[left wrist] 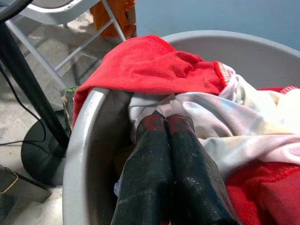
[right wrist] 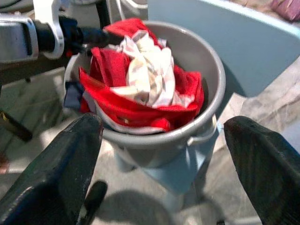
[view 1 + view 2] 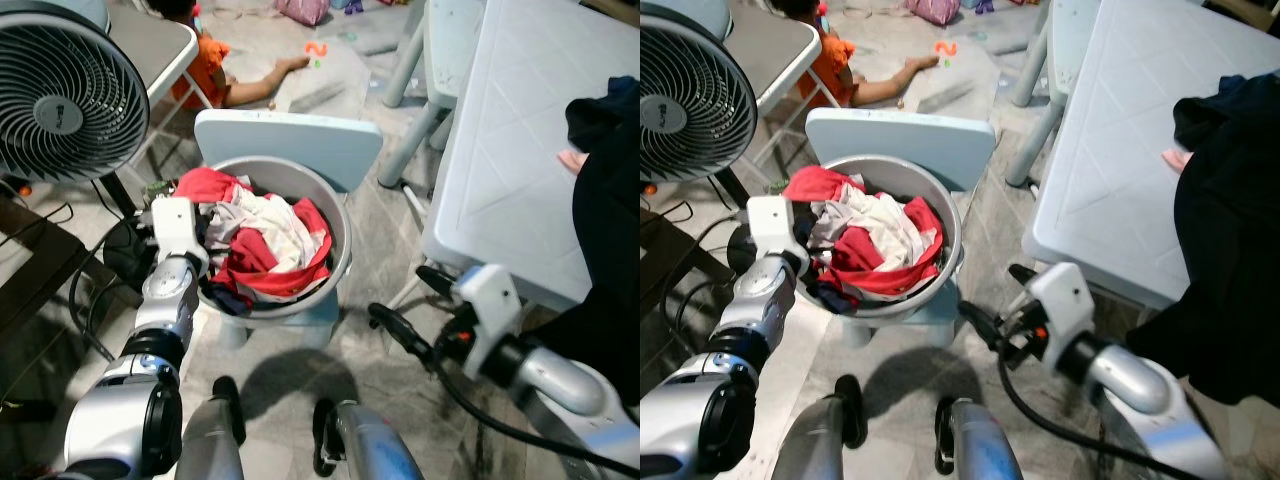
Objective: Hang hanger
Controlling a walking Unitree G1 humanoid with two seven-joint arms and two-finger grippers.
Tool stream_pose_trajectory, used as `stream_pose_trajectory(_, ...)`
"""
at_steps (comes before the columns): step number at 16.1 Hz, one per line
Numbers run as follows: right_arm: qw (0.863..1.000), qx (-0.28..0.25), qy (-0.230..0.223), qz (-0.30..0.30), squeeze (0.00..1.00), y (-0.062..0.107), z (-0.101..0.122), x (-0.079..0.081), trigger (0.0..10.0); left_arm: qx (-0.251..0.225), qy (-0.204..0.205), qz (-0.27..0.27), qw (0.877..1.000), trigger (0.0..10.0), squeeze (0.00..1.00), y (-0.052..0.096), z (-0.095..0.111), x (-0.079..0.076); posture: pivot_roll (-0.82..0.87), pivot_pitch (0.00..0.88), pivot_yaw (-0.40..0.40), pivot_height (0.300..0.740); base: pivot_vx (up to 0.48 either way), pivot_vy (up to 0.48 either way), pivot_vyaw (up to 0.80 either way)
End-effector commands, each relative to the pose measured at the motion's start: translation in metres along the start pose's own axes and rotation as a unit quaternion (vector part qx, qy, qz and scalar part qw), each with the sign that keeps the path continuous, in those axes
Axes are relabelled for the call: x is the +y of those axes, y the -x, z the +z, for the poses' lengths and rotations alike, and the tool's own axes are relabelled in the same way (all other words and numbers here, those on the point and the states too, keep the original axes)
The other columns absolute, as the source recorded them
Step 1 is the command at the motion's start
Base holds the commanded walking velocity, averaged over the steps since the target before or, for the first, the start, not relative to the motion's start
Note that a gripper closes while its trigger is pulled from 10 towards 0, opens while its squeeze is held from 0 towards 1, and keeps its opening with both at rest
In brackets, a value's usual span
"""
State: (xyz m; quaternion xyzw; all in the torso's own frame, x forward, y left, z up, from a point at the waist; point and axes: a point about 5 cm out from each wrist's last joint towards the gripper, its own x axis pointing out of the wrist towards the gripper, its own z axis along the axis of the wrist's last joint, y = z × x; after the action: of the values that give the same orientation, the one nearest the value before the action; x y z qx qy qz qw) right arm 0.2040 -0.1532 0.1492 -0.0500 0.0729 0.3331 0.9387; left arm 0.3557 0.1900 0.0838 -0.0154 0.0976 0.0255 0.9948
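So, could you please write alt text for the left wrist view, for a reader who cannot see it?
The left gripper, its two black fingers pressed together, reaches into a grey bucket and touches a white cloth lying among red clothes. Left of the bucket is a black fan stand, and behind the bucket a pale blue chair back.

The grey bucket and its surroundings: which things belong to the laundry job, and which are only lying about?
Job: grey bucket, red and white clothes, left gripper shut among them, right gripper open beside the bucket.

Lying about: fan, white table, dark garment.
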Motion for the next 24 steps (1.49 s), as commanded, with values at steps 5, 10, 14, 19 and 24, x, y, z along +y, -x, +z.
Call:
stream_pose_trajectory(5, 1.000, 0.002, 0.006, -0.011, 0.00, -0.001, -0.006, 0.000, 10.0, 0.091, 0.131, 0.042, 0.986, 10.0, 1.00, 0.009, -0.035, 0.003, -0.20, 0.235, -0.113, 0.740, 0.000, 0.000, 0.00)
stream_pose_trajectory(10, 1.000, 0.007, 0.020, -0.014, 0.00, 0.008, -0.004, 0.001, 10.0, 0.105, 0.173, 0.040, 0.979, 10.0, 1.00, 0.008, -0.036, 0.006, -0.24, 0.255, -0.123, 0.740, 0.000, 0.000, 0.00)
stream_pose_trajectory(14, 1.000, 0.014, 0.023, -0.013, 0.00, 0.014, -0.005, 0.003, 10.0, 0.105, 0.175, 0.031, 0.978, 10.0, 1.00, 0.005, -0.032, -0.002, -0.26, 0.266, -0.133, 0.740, 0.000, 0.000, 0.00)
stream_pose_trajectory(19, 0.999, 0.019, 0.035, -0.010, 0.00, 0.017, -0.002, 0.001, 10.0, 0.131, 0.199, 0.045, 0.970, 10.0, 1.00, 0.008, -0.041, -0.003, -0.28, 0.272, -0.148, 0.740, 0.000, 0.000, 0.00)
stream_pose_trajectory(24, 0.999, 0.025, 0.041, -0.013, 0.00, 0.023, 0.000, 0.001, 10.0, 0.138, 0.217, 0.024, 0.966, 10.0, 1.00, 0.005, -0.038, -0.014, -0.30, 0.283, -0.151, 0.740, 0.000, 0.000, 0.00)
